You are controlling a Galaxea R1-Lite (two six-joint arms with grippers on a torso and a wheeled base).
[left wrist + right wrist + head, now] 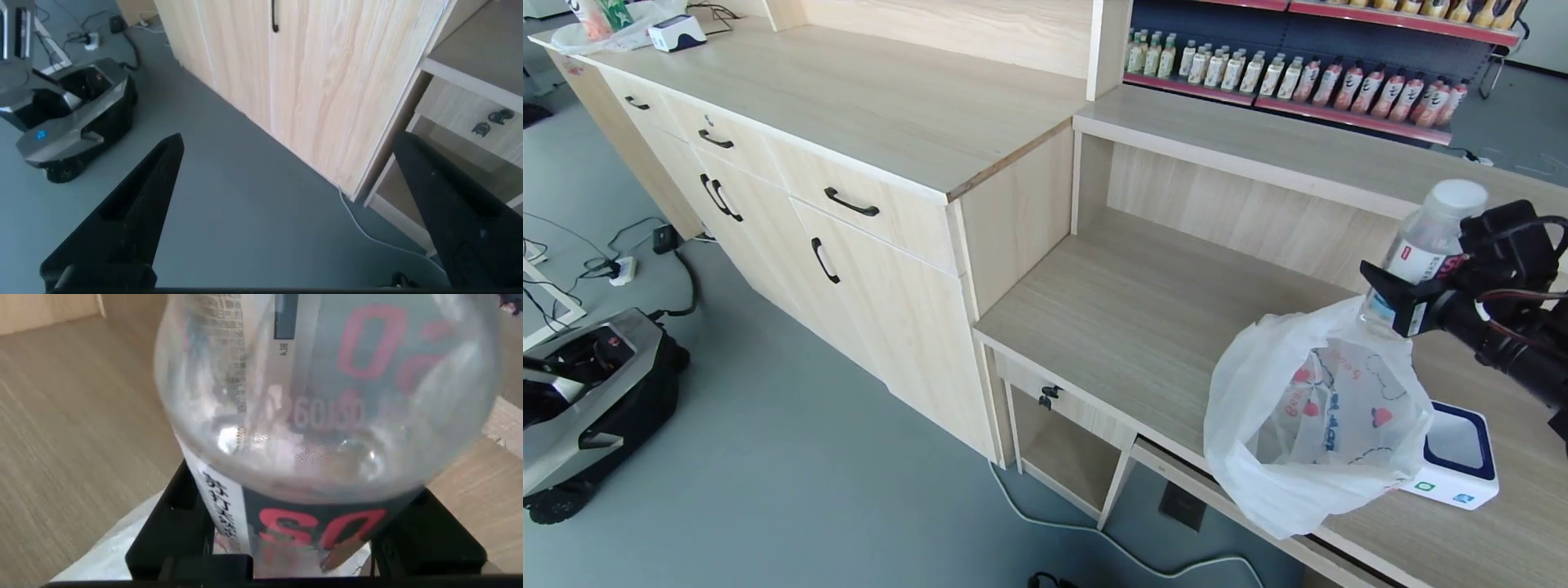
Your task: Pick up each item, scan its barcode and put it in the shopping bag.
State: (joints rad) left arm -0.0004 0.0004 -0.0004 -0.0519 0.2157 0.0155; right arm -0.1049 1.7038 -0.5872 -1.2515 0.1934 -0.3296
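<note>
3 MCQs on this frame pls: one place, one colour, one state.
1. Where is the bottle?
A. In the right gripper, at the shopping bag's far rim.
B. Lying inside the bag.
C. On the floor.
2. Colour of its cap?
A. Red.
B. White.
C. Green.
3. The left gripper is:
A. shut on a bottle.
B. shut, empty.
C. open, empty.

Answers: 1 A, the gripper clamps it just over the bag's rim; 2 B, the cap shows white; 3 C, its fingers stand wide apart with only floor between.

Wooden cabinet (849,98), shelved bottles (1290,77) behind
</note>
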